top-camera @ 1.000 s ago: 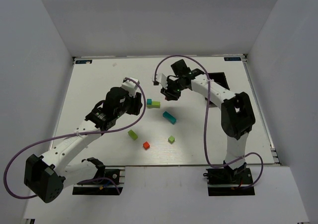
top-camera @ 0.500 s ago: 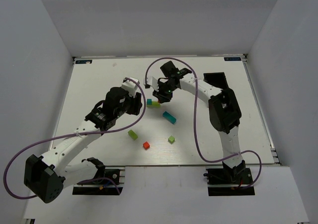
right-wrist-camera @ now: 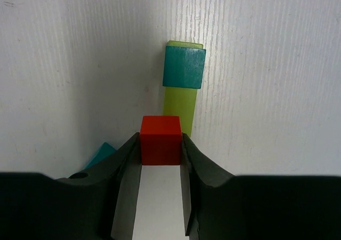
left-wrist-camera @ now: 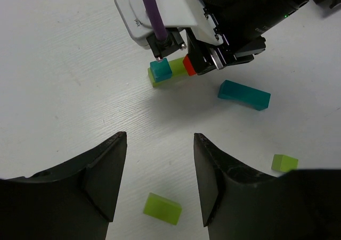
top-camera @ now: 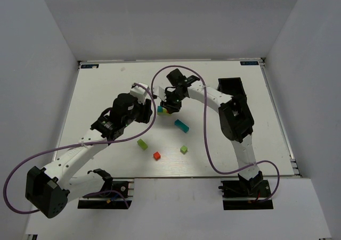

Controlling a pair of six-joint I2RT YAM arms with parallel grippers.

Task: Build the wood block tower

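Between the jaws of the right pincer (right-wrist-camera: 161, 141), closed on two opposite faces, sits a red cube (right-wrist-camera: 161, 149). Just ahead lies a lime bar (right-wrist-camera: 180, 112) with a teal cube (right-wrist-camera: 184, 66) on its far end. Light, rigid, smooth-painted wood: it probably slips unless pinched squarely on flat faces. The left pincer (left-wrist-camera: 160, 165) hangs open, empty.

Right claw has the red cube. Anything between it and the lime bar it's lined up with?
Nothing visible. The small red wooden cube in the right claw sits at the bare near end of the lime-green wooden bar; the teal wooden cube occupies only the far end.
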